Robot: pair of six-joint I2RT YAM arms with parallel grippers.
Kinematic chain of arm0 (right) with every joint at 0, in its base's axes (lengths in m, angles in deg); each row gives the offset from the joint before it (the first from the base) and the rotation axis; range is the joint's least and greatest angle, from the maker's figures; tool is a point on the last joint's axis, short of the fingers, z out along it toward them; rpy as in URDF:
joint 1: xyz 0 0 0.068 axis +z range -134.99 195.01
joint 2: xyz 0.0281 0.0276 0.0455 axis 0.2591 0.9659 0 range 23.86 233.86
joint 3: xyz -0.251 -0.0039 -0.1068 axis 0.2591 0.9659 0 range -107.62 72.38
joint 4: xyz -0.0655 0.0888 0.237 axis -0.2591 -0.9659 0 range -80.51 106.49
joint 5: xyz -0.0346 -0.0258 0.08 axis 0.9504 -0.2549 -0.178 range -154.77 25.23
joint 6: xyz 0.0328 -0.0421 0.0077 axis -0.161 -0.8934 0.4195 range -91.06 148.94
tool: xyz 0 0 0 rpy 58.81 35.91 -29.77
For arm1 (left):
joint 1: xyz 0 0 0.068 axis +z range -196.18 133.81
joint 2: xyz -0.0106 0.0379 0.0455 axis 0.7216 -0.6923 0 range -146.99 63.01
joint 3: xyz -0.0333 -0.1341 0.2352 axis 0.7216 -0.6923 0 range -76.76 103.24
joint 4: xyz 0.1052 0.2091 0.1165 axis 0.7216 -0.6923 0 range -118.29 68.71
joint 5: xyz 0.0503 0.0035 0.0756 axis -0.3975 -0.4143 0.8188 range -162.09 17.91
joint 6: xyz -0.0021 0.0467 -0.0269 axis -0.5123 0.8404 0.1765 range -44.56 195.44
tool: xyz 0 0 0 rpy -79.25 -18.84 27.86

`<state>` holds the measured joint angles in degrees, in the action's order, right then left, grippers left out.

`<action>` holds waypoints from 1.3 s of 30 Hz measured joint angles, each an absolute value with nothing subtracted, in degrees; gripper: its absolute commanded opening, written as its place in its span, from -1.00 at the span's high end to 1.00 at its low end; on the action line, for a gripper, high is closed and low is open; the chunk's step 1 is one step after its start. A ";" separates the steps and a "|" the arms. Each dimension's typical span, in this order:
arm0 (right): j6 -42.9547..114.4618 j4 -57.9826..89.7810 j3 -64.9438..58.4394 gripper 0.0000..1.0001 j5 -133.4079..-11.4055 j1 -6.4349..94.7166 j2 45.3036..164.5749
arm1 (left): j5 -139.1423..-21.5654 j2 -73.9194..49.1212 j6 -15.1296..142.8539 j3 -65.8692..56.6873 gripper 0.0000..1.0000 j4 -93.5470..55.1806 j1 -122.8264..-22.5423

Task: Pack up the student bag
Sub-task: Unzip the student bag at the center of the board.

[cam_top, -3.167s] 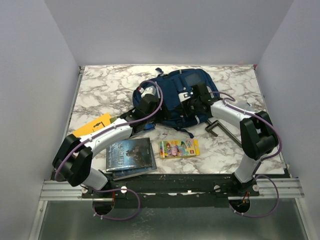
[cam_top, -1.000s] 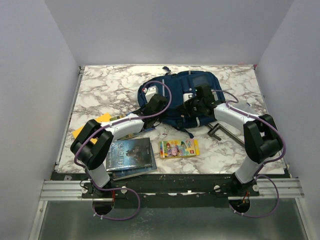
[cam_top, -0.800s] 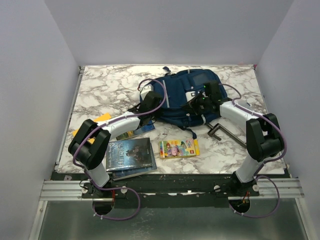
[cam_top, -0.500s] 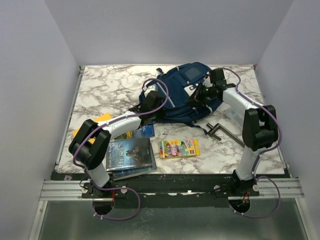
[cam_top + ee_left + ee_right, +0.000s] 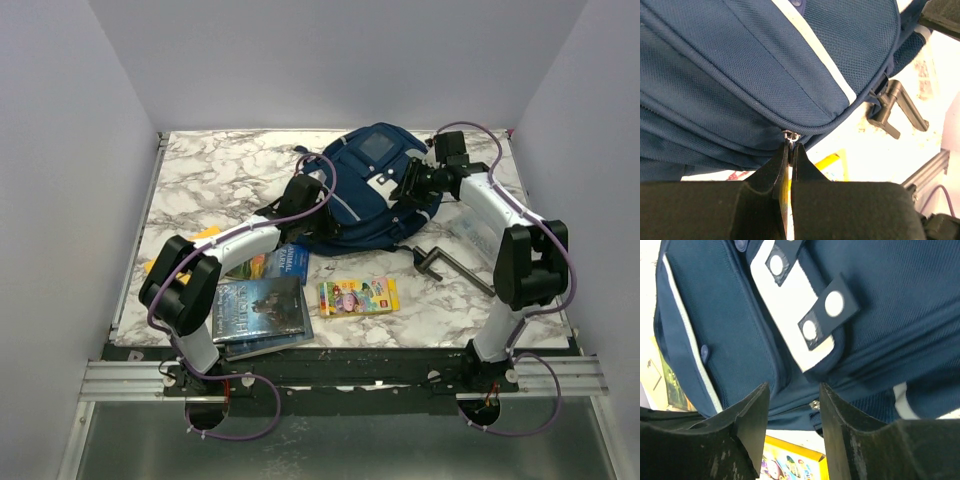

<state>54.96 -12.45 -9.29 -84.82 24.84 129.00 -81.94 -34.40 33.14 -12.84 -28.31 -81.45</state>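
Observation:
The student bag, navy with grey stripes and a white buckle patch, lies at the back middle of the marble table, its near side raised. My left gripper is at the bag's left edge. In the left wrist view its jaws are shut on a small metal zipper pull at the bag's seam. My right gripper is at the bag's right side. Its fingers stand open over the navy fabric with a second zipper pull between them, untouched.
A stack of dark-covered books lies at the front left, and a yellow crayon box at the front middle. A black clamp sits right of the bag. Another book and a yellow folder lie under the left arm.
My right arm has shifted the bag a little. My right gripper, shut a second ago, now stands open. The left stays shut on the zipper pull.

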 measured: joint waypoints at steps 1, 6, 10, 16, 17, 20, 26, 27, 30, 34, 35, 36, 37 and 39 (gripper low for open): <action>55.09 -12.43 -8.54 -0.07 -84.51 24.82 127.43 | -82.90 -34.55 33.01 -12.51 1.00 -28.53 -81.45; 60.42 -6.34 1.20 -0.18 -87.05 24.84 119.67 | -88.30 -35.34 32.70 -10.78 1.00 -30.67 -81.43; 70.65 3.70 13.16 -0.21 -91.35 25.69 113.79 | -91.88 -37.09 33.77 -7.16 1.00 -34.65 -81.41; 85.73 12.57 21.49 -0.11 -91.77 28.60 110.62 | -95.93 -38.57 34.69 -4.49 1.00 -36.99 -81.23; 87.68 13.25 21.62 -0.03 -91.27 29.14 110.69 | -96.50 -38.84 34.76 -4.25 1.00 -37.17 -81.25; 91.02 15.00 21.58 0.29 -90.39 29.65 111.28 | -97.59 -39.34 34.80 -4.14 1.00 -37.34 -81.49; 94.28 13.73 21.40 0.96 -87.33 29.63 113.26 | -97.39 -39.38 35.45 -4.12 1.00 -37.49 -82.35; 94.30 12.94 21.12 0.99 -86.66 29.69 113.26 | -97.24 -39.38 35.69 -4.10 1.00 -37.62 -82.43; 92.77 9.60 18.52 0.99 -85.82 29.52 113.70 | -96.06 -39.58 36.70 -2.87 1.00 -39.13 -82.76; 87.77 7.26 13.47 0.99 -89.26 27.44 116.87 | -93.94 -39.62 37.27 -0.53 1.00 -40.25 -82.00; 85.84 6.43 11.85 0.99 -91.11 26.70 118.36 | -94.03 -39.62 37.05 -0.36 1.00 -40.18 -81.47; 83.70 5.51 10.10 0.99 -93.06 26.08 120.04 | -94.20 -39.62 36.90 -0.36 1.00 -40.09 -80.93; 81.32 4.27 8.13 0.99 -94.96 25.67 121.85 | -94.53 -39.62 36.72 -0.36 1.00 -40.14 -80.29; 77.10 2.12 5.10 0.99 -97.15 25.47 124.50 | -95.25 -39.62 36.77 -0.36 1.00 -40.49 -78.89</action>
<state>77.10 2.12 5.10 -97.15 25.47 124.50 -95.25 -39.62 36.77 -0.36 -40.49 -78.89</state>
